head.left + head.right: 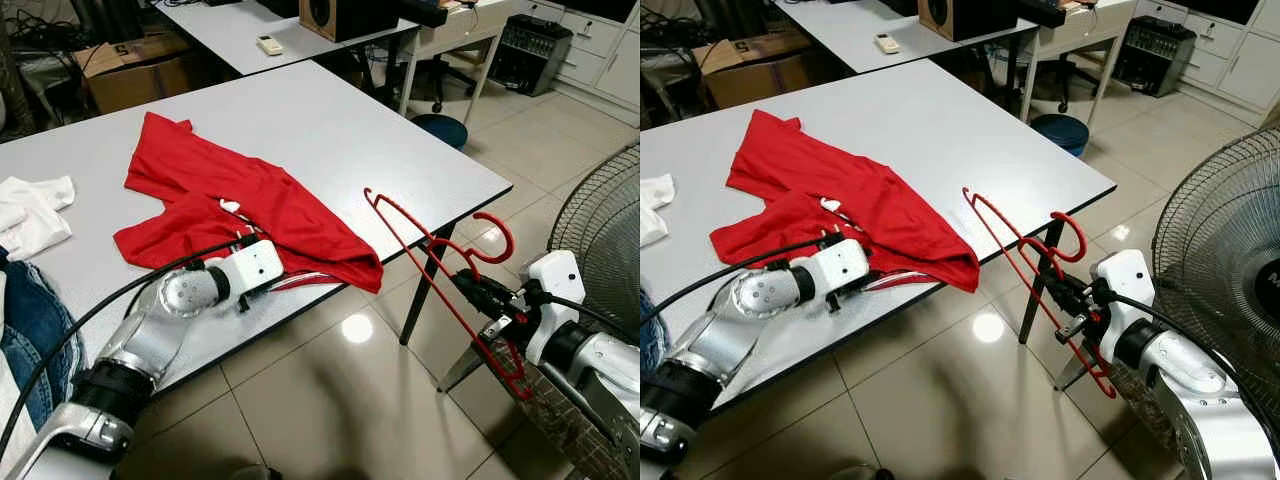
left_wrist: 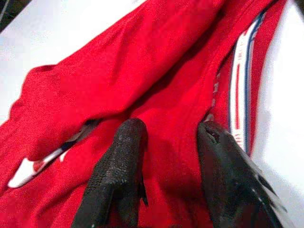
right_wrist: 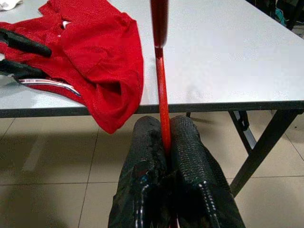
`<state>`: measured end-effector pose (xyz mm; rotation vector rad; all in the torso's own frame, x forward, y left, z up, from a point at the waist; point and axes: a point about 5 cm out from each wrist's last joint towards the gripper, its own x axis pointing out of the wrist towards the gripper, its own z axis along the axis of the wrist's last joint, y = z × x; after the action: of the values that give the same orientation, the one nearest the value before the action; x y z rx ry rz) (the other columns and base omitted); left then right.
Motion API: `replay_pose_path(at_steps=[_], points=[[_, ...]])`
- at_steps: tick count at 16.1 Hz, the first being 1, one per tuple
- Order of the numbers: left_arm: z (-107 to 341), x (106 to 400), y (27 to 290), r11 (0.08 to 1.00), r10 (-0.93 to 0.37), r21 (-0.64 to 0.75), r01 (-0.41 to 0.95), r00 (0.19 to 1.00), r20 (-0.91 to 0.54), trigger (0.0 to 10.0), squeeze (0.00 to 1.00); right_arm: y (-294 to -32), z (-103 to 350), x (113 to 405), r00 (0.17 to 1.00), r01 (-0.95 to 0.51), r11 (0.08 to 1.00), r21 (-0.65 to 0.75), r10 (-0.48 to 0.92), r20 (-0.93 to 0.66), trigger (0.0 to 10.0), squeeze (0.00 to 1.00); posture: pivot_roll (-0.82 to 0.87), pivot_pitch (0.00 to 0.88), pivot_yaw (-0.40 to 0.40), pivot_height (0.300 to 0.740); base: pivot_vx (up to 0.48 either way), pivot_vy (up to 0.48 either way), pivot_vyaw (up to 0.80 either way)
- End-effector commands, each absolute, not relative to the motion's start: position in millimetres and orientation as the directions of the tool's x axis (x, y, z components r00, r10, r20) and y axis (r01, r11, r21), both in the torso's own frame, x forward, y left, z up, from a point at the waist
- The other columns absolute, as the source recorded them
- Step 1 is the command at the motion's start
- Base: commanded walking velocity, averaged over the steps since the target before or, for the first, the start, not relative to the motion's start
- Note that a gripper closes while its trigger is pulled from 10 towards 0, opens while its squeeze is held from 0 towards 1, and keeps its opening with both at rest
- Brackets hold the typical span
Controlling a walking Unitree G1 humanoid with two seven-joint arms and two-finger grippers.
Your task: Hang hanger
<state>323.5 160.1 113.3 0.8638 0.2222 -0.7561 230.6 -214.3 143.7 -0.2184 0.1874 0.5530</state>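
The right gripper [image 1: 470, 285] was out past the corner of the big grey table [image 1: 330, 130], up over the shiny tiled floor [image 1: 330, 400]. Its two black fingers [image 3: 190, 161] were squeezed tight on the thin red wire hanger [image 1: 435, 290]. The hanger stood tilted in the air, with its hook [image 1: 497, 235] curling up near the table's edge and its long side sloping down toward the floor. It touched nothing but the fingers.

The left gripper [image 2: 166, 156] reached forward and lay low on the table at the near edge of the crumpled red T-shirt [image 1: 230, 200]. Its silver arm bent at the elbow and a black cable [image 1: 90, 315] ran along it. Its two fingers were a little way apart, with red cloth between them and under them. I could not tell if they were pinching the cloth or just resting on it. A white, blue and red striped band [image 2: 240, 90] of the shirt showed just beside one finger.

A white cloth [image 1: 30, 215] lay on the table well to the left of the shirt, and blue jeans [image 1: 25, 330] lay near it. A round wire fan [image 1: 1225, 240] stood close by the right arm. Behind the table were a cardboard box [image 1: 130, 70], a second table with a white remote control [image 1: 270, 44] on it, and a round dark blue stool [image 1: 438, 129].
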Motion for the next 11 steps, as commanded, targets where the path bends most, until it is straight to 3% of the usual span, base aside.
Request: replay_pose_path(at_steps=[1, 7, 11], points=[[115, 326, 159, 0.393, -0.497, 0.629, 0.67, 0.731, -0.467, 10.0, 0.0, -217, 146, 232, 0.84, -0.533, 0.83, -0.164, 0.493, -0.227, 10.0, 0.0, -0.09, 0.045, 0.045, 0.74, 0.0, 0.0, 0.0], [125, 333, 148, 0.444, -0.513, 0.651, 0.615, 0.77, -0.378, 10.0, 0.0, -216, 145, 235, 0.832, -0.544, 0.822, -0.169, 0.503, -0.234, 10.0, 0.0, -0.08, 0.041, 0.028, 0.74, 0.0, 0.0, 0.0], [117, 331, 147, 0.412, -0.499, 0.652, 0.637, 0.756, -0.424, 10.0, 0.0, -214, 145, 237, 0.826, -0.554, 0.815, -0.17, 0.512, -0.236, 10.0, 0.0, -0.08, 0.039, 0.024, 0.74, 0.0, 0.0, 0.0]])
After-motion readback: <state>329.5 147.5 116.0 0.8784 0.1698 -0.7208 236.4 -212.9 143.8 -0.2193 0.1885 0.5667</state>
